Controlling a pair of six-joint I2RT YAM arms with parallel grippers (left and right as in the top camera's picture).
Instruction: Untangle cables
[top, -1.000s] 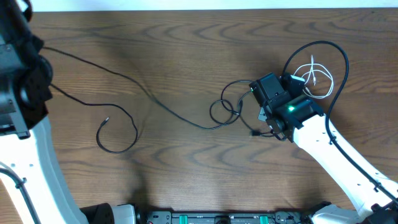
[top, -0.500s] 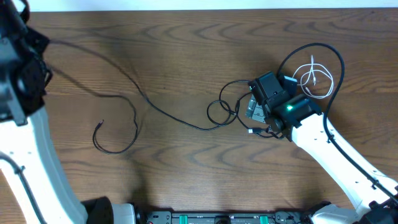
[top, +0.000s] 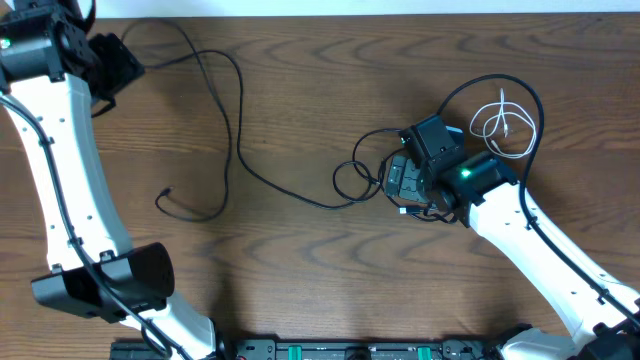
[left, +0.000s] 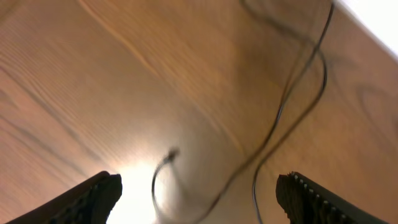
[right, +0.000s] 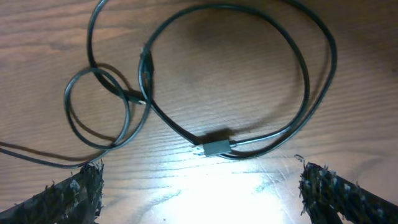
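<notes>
Jaws spread wide on the right gripper (top: 404, 181), whose white arm (top: 540, 250) slants from the near right corner to the middle of the table (top: 300, 290), hanging over black cable loops (right: 306, 81) and a small plug (right: 214, 148) without gripping either. Just beyond, the white cable (top: 505, 122) lies coiled inside a wider black loop (top: 510, 81). Farthest off, the left arm (top: 60, 170) reaches along the left side to the far corner, its left gripper (top: 118, 62) likewise splayed and empty, a long black cable (top: 240, 100) trailing across the wood.

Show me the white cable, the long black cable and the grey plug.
white cable (top: 503, 122), overhead view, its coil.
long black cable (top: 241, 110), overhead view, its middle stretch.
grey plug (right: 214, 148), right wrist view, its body.
</notes>
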